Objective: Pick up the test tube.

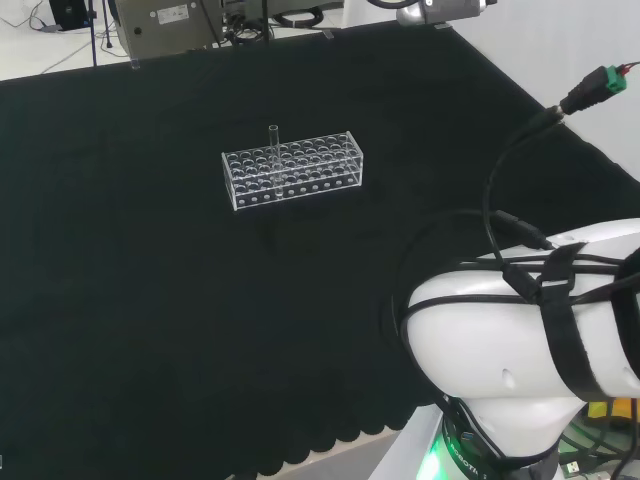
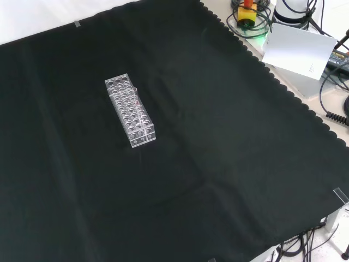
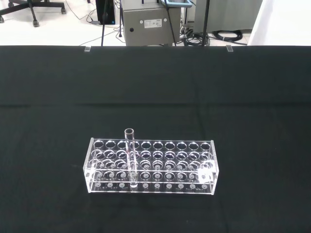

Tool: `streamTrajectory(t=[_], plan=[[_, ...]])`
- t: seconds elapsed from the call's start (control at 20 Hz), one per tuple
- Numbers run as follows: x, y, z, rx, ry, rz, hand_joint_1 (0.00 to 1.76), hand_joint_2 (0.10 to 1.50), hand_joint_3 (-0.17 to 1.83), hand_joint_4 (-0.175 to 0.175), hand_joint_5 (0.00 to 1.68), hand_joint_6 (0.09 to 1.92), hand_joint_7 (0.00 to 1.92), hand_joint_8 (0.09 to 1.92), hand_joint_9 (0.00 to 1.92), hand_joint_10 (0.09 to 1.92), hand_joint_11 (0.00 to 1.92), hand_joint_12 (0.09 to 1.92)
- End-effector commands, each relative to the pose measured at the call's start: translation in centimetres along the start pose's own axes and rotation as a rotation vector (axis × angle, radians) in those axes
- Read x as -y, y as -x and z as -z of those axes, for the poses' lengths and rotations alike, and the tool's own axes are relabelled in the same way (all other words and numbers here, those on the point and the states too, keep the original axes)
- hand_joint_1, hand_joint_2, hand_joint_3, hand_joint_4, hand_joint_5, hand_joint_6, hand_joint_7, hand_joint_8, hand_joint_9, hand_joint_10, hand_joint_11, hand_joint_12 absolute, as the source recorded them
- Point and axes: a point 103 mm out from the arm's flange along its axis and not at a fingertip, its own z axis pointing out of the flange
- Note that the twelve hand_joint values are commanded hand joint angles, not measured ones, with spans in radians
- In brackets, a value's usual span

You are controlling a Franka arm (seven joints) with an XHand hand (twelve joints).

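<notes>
A clear test tube [image 1: 273,140] stands upright in a clear plastic rack [image 1: 292,172] with many round holes, set on the black cloth. In the head view the rack lies a little left of the middle, and the tube rises from a hole in its left half. In the wrist view the tube [image 3: 129,155] stands in the rack [image 3: 150,185] straight ahead, well away from the camera. In the front view the rack [image 2: 130,112] lies upper left of centre, running lengthwise away from the camera.
The arm's white link [image 1: 520,330] with black cables fills the lower right of the head view. A grey equipment case [image 1: 165,25] stands beyond the cloth's far edge. In the front view a white box [image 2: 297,52] and cables sit past the cloth's scalloped edge.
</notes>
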Motion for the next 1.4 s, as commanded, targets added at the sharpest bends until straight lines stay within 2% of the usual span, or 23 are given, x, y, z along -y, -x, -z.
streamTrajectory(t=[0.05, 0.15, 0.35, 0.5, 0.65, 0.75, 0.85, 1.0, 1.4], plan=[[-0.1, 0.0, -0.1, 0.002, 0.006, -0.003, 0.52, 0.72, 0.52, 0.000, 0.00, 0.09, 0.00, 0.31, 0.00, 0.19, 0.00, 0.72], [-0.3, 0.1, -0.3, -0.004, -0.001, 0.000, 0.52, 0.77, 0.41, 0.000, 0.01, 0.09, 0.00, 0.28, 0.00, 0.14, 0.00, 0.67], [-1.3, -0.1, -0.6, -0.039, 0.000, 0.022, 0.52, 0.80, 0.35, -0.001, 0.01, 0.09, 0.00, 0.27, 0.00, 0.15, 0.00, 0.66], [-2.4, -0.5, -1.0, -0.066, 0.020, 0.064, 0.55, 0.81, 0.30, -0.007, 0.05, 0.09, 0.00, 0.38, 0.00, 0.31, 0.00, 0.90], [-3.7, -1.0, -1.5, -0.085, 0.039, 0.098, 0.60, 0.80, 0.27, -0.014, 0.12, 0.09, 0.01, 0.57, 0.00, 0.55, 0.00, 1.13], [-4.8, -1.3, -1.9, -0.103, 0.053, 0.107, 0.64, 0.79, 0.27, -0.024, 0.18, 0.09, 0.07, 0.67, 0.00, 0.73, 0.00, 1.27], [-5.9, -1.7, -2.2, -0.091, 0.055, 0.119, 0.68, 0.77, 0.28, -0.041, 0.25, 0.09, 0.16, 0.75, 0.04, 0.85, 0.00, 1.40], [-7.7, -2.2, -2.8, -0.059, 0.027, 0.134, 0.71, 0.76, 0.29, -0.054, 0.30, 0.09, 0.23, 0.80, 0.08, 0.91, 0.00, 1.47], [-12.8, -2.5, -5.6, 0.008, -0.077, 0.149, 0.73, 0.75, 0.31, -0.054, 0.30, 0.09, 0.24, 0.81, 0.10, 0.92, 0.00, 1.49]])
